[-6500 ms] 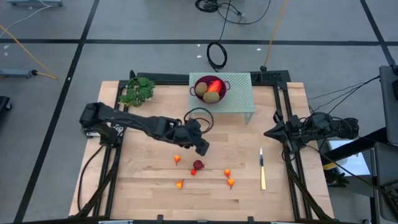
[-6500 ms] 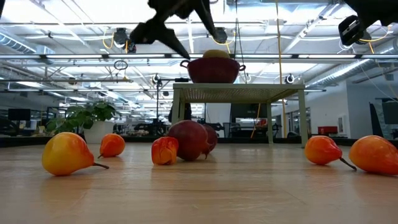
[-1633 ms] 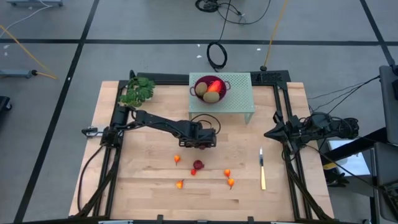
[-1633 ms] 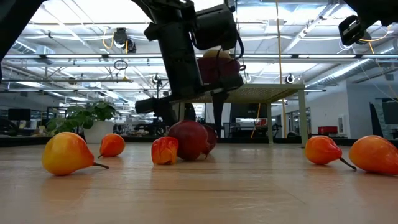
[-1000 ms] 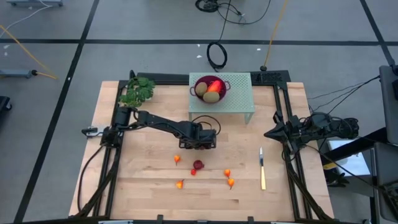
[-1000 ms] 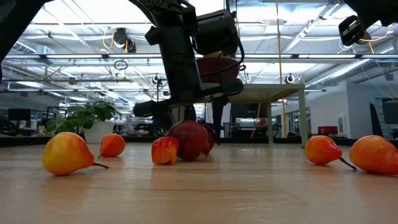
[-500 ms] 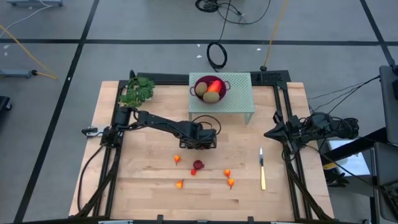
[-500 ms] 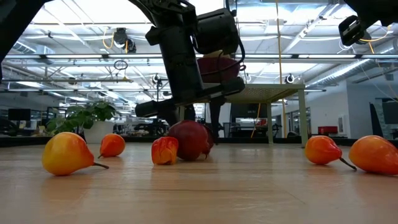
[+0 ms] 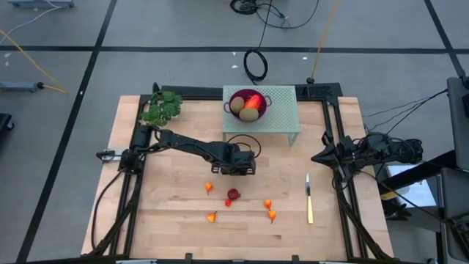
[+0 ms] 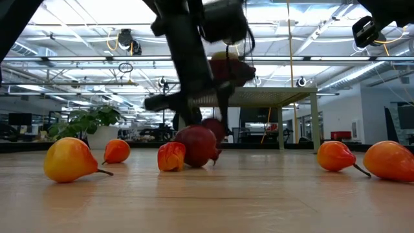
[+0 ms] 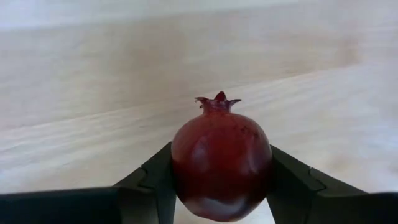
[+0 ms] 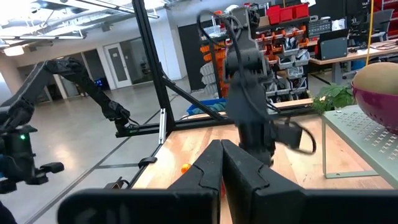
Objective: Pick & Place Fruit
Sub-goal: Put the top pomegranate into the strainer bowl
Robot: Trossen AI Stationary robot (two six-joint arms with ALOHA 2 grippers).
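- Leafy sprig (image 9: 161, 107), far-left corner of table (image 9: 168, 235): not fruit, stays put.
- L gripper (image 9: 239, 167) is mid-table, in front of the stand. Its fingers (image 11: 155, 186) pinch one dark red ball (image 11: 221, 158) from both sides, per the wrist view. Can't tell if the ball is off the wood yet. In the low view it shows partly hidden behind the nearer fruit.
- Bowl (image 9: 265, 99) sits on the green stand (image 9: 284, 111) at the far edge, center. Already inside: 2 brownish-green ovals (image 9: 237, 105) and the long orange-red piece (image 9: 253, 101). So approx. 3 pcs look done.
- Second red ball (image 9: 234, 194) lies loose on the table, just nearer the front than the L gripper, w/ a tiny orange-red bit touching or right beside it.
- Small orange bits (image 9: 212, 217): 5 visible, scattered around that loose ball, none in the bowl.
- Judgement: task under halfway. Current step = grab on ball no. 1. Left to do: carry it to the bowl, then the 2nd ball, then the bits.
- Knife (image 9: 309, 199) lies right of the fruit, not part of the job.
- R gripper (image 9: 320, 156) waits at the right edge, fingers (image 12: 208, 165) pressed together, nothing in them.
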